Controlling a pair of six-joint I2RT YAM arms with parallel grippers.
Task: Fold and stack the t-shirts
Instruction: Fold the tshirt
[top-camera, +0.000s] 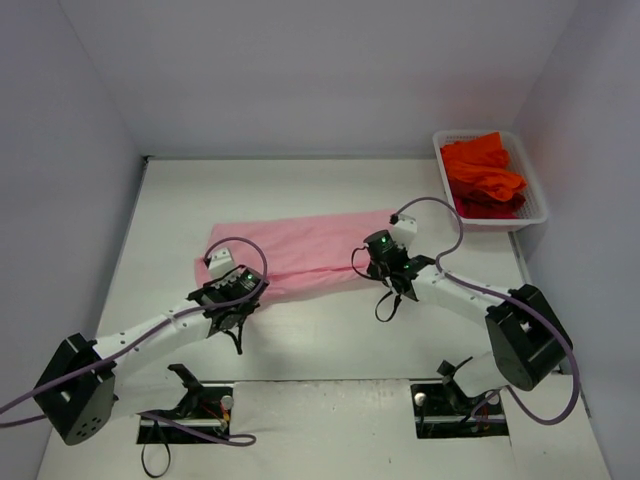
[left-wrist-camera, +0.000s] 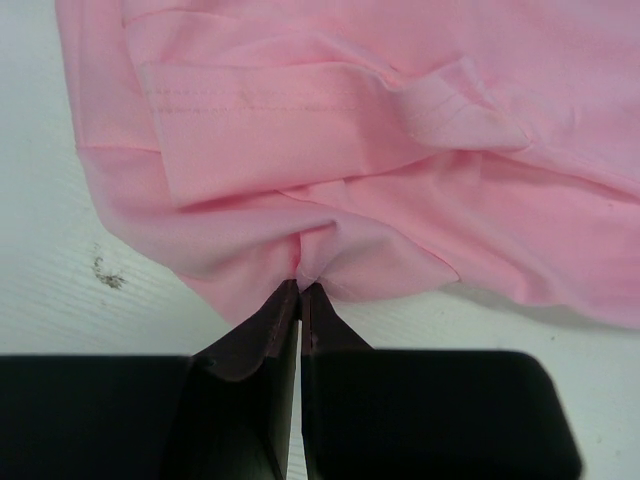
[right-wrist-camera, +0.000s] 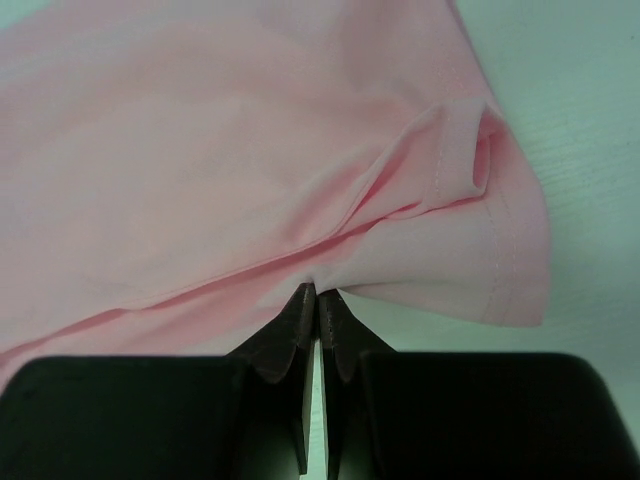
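The light pink t-shirt (top-camera: 300, 250) lies folded into a long band across the middle of the table. My left gripper (top-camera: 232, 290) is shut on its near edge at the left end; in the left wrist view the fingertips (left-wrist-camera: 300, 290) pinch a pucker of pink cloth (left-wrist-camera: 330, 150). My right gripper (top-camera: 385, 262) is shut on the near edge at the right end; in the right wrist view the tips (right-wrist-camera: 317, 293) pinch the cloth (right-wrist-camera: 220, 160) beside a hemmed sleeve (right-wrist-camera: 500, 240). Orange-red t-shirts (top-camera: 482, 175) lie piled in the basket.
The white mesh basket (top-camera: 537, 195) stands at the back right corner of the table. White walls close in the table on the left, back and right. A small dark speck (left-wrist-camera: 108, 275) marks the table near the shirt's left end.
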